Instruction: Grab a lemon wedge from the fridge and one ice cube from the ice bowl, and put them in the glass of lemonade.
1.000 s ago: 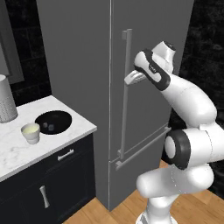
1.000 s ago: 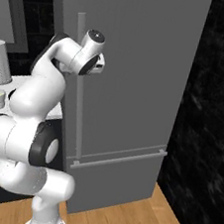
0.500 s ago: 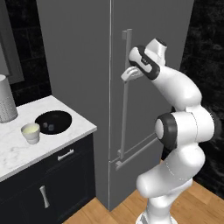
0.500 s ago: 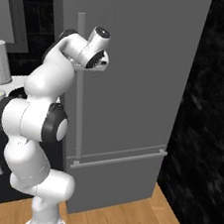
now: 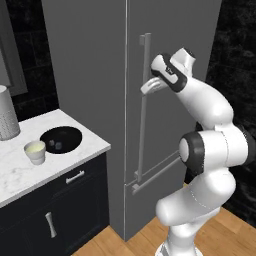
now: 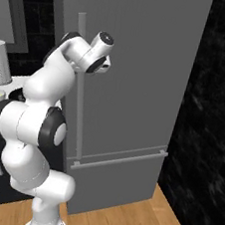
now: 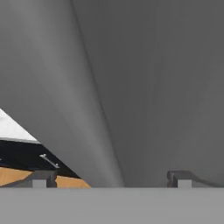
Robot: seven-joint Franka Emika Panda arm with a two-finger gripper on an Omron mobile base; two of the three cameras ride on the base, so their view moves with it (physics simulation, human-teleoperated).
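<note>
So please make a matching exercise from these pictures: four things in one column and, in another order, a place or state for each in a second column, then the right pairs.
Things:
1. tall matte grey fridge
2. wide shallow black ice bowl
3. small whitish cup of pale yellow-green lemonade
4. two-finger gripper

Places or states:
A. open, at the long vertical bar handle
B. door shut
C. on the white marble counter, beside the black bowl
D. on the counter, nearer to the fridge than the cup is

Pairs: 1-B, 2-D, 3-C, 4-A

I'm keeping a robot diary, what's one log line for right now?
stage: reaching for handle | pincer: open, at long grey bar handle | tall grey fridge: closed | small whitish lemonade cup: on counter
</note>
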